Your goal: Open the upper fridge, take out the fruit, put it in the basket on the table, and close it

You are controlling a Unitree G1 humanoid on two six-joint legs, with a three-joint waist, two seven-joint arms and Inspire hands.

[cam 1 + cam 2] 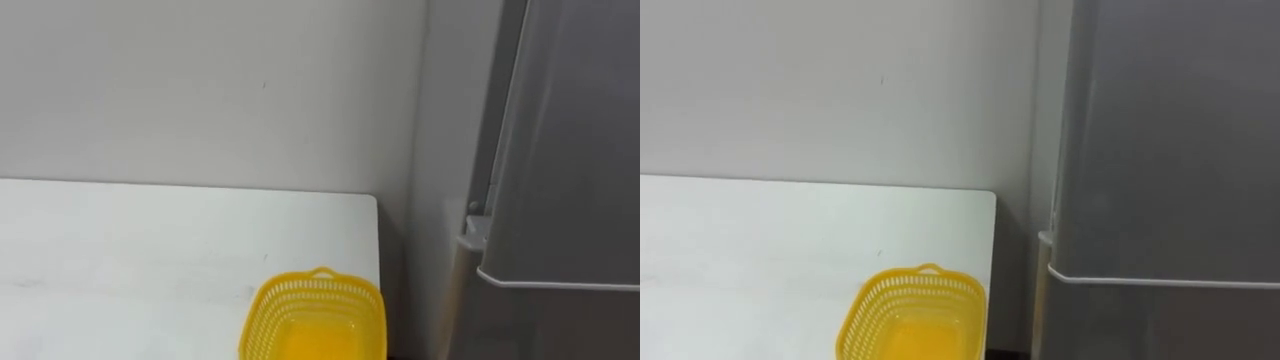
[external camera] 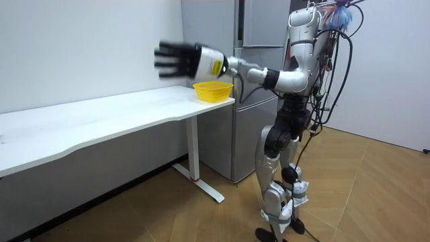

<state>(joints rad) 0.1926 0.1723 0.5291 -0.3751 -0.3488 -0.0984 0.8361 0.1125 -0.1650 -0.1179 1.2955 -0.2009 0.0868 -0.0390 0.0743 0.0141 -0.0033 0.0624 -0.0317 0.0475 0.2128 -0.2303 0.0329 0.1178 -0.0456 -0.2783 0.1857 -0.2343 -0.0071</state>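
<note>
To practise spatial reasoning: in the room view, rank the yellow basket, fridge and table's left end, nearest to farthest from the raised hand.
1. yellow basket, just below and right of the left hand.
2. fridge, behind, further right.
3. table's left end, far at the view's left.

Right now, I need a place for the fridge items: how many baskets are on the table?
1. The yellow basket sits at the white table's right end, next to the grey fridge. None appears hidden.
</note>
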